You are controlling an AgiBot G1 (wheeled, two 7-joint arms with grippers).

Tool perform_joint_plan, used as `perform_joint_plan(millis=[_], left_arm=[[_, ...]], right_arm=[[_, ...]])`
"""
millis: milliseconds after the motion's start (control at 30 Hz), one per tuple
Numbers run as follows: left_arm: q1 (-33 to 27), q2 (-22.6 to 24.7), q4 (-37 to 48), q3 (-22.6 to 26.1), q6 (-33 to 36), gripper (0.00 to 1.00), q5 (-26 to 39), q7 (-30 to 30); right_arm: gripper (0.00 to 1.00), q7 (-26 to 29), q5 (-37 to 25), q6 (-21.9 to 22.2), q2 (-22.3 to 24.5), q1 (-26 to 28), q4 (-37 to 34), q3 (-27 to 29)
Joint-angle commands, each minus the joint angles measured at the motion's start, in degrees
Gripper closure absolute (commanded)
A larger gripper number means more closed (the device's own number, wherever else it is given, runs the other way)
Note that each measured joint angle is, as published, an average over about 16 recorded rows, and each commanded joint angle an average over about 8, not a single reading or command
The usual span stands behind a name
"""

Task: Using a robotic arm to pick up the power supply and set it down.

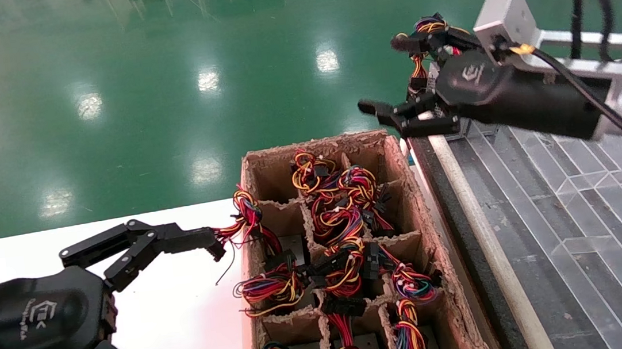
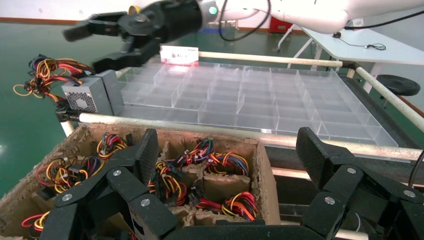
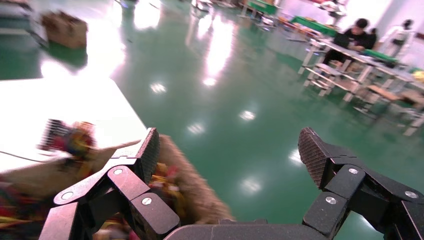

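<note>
The power supply [image 2: 113, 91], a grey box with a perforated vent face, stands at the far corner of the clear tray, and its red, yellow and black wires [image 2: 47, 75] spill outward. In the head view my right gripper hides most of it and only its wires [image 1: 427, 26] show. My right gripper [image 1: 384, 74] hovers open just beside and above the box, holding nothing; the left wrist view shows the right gripper [image 2: 85, 49] over the box. In its own view the right gripper [image 3: 229, 150] frames mostly green floor. My left gripper [image 1: 218, 305] stays open and empty at the cardboard box's near-left side.
The cardboard box [image 1: 406, 199] has cells full of loose wire bundles [image 1: 338, 212]. A clear compartment tray [image 1: 581, 215] lies to its right, and a white table [image 1: 174, 304] to its left.
</note>
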Motion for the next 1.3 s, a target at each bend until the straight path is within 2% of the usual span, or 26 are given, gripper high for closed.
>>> perform_joint_plan(millis=[33, 800, 967, 1300], left_arm=[[0.0, 0.0, 0.0, 0.0, 0.0, 0.0, 0.0, 0.0], [0.0, 0.0, 0.0, 0.0, 0.0, 0.0, 0.0, 0.0], [0.0, 0.0, 0.0, 0.0, 0.0, 0.0, 0.0, 0.0], [0.0, 0.0, 0.0, 0.0, 0.0, 0.0, 0.0, 0.0]], right_arm=[[0.0, 1.5, 0.9, -1.6, 1.0, -2.0, 2.3, 1.3], [0.0, 17.6, 10.9, -19.0, 11.9, -24.0, 27.5, 15.0], [0.0, 18.6, 11.8, -20.5, 12.8, -25.8, 29.6, 16.2], [0.0, 18.1, 11.4, -19.8, 12.4, -24.9, 28.5, 15.7]])
